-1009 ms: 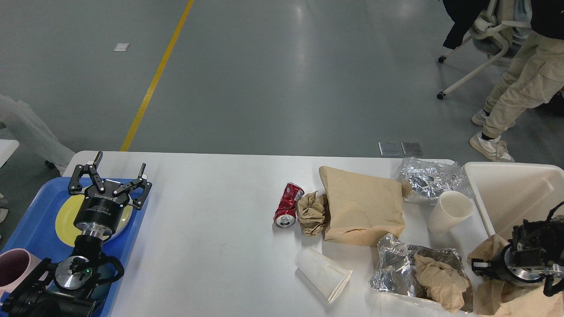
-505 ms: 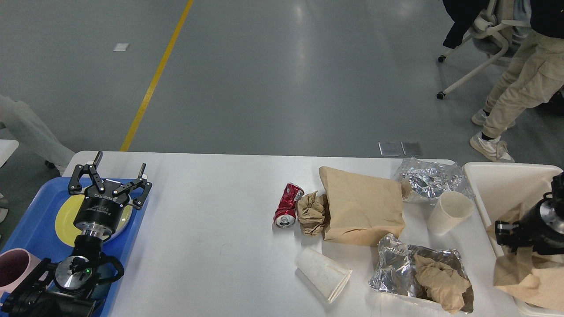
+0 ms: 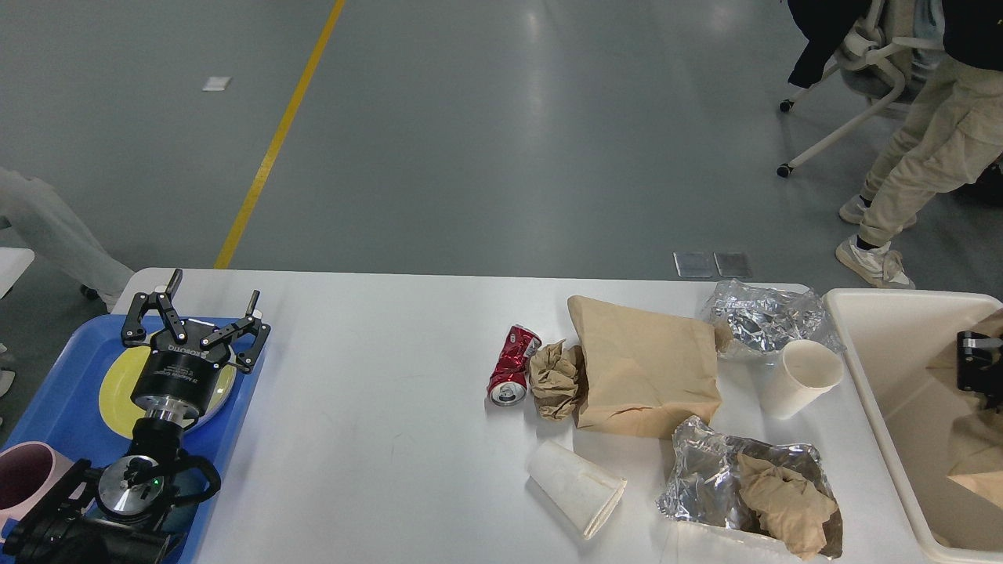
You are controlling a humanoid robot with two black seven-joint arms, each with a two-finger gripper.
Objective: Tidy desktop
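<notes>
The white desktop [image 3: 392,407] carries litter on its right half: a crushed red can [image 3: 513,364], a crumpled brown paper wad [image 3: 555,378], a flat brown paper bag [image 3: 642,368], two foil sheets [image 3: 764,317] [image 3: 705,470] and two white paper cups [image 3: 799,377] [image 3: 576,487]. My left gripper [image 3: 215,286] stands open and empty above the yellow plate [image 3: 117,384]. At the right edge my right gripper [image 3: 975,360] hangs over the cream bin [image 3: 885,329] with brown paper [image 3: 975,454] around it. Its fingers are cut off by the edge.
A blue tray [image 3: 55,392] at the left holds the plate and a pink mug [image 3: 23,478]. More crumpled brown paper [image 3: 787,497] lies on the nearer foil. A person [image 3: 925,157] and an office chair [image 3: 854,70] stand on the floor beyond the far right corner.
My right arm has carried the brown paper from the desktop's front right corner up and to the right, over the bin. The left arm has not moved.
</notes>
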